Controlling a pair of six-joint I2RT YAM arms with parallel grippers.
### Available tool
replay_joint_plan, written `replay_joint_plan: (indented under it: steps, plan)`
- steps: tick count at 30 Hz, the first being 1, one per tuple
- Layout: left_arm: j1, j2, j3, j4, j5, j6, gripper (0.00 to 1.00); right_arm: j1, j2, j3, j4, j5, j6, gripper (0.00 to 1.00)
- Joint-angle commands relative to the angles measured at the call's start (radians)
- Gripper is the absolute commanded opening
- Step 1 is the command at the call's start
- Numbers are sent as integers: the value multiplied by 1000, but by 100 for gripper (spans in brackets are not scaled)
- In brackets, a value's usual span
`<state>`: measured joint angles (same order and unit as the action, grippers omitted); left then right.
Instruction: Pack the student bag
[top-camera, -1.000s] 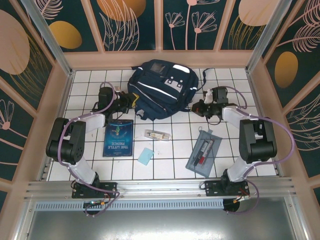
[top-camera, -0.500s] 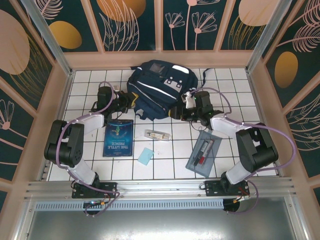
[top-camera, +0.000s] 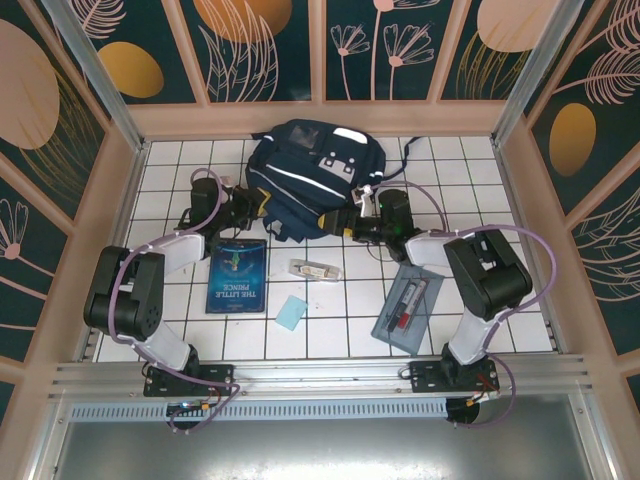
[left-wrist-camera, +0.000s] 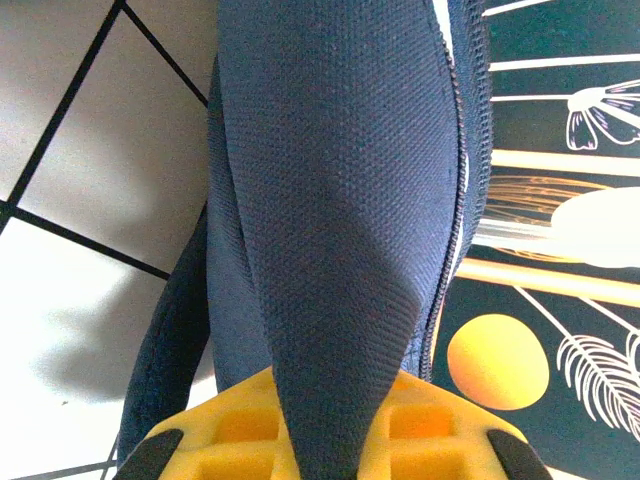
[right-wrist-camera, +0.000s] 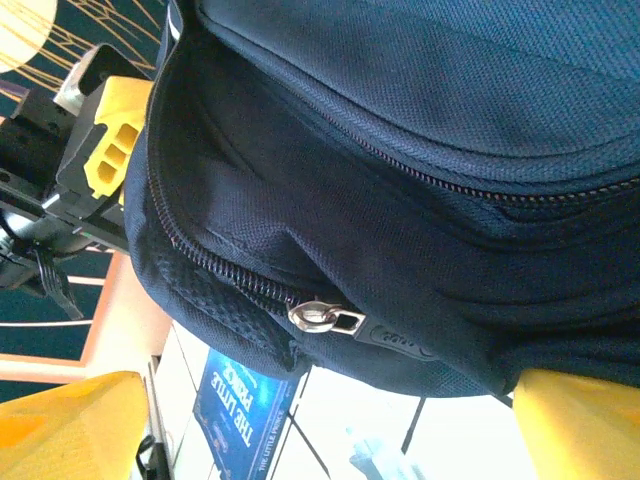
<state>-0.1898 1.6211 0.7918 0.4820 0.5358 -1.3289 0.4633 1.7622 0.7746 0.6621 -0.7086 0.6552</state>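
Big navy-blue fabric backpack (top-camera: 315, 185) sits at the back of the white tiled table (top-camera: 470, 190), left gripper (left-wrist-camera: 320, 430) clamped on its left-side fabric, right gripper (right-wrist-camera: 325, 420) jaws spread wide, silver metal zipper pull (right-wrist-camera: 322, 318) straight ahead between them.

Bright, even light (soft shadows), mostly sharp.

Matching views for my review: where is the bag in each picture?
Top external: bag at far centre of the table.
Left wrist: bag fabric up the middle, pinched by the left fingers.
Right wrist: bag across the top and middle, zipper pull low centre.
Shared landmark: yellow left fingers, upper left in the right wrist view.
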Motion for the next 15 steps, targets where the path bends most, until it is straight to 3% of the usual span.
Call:
replay_joint_plan:
  steps: [1, 7, 15]
  plan:
    - [4, -56, -5, 126, -26, -33, 0, 28, 25, -8, 206, 8, 87, 95]
    - [1, -66, -28, 151, -47, -57, 0, 51, -75, -122, 206, 100, 144, 94]
    - [-6, -69, -34, 181, -61, -82, 0, 54, -145, -167, 175, 125, 126, 92]
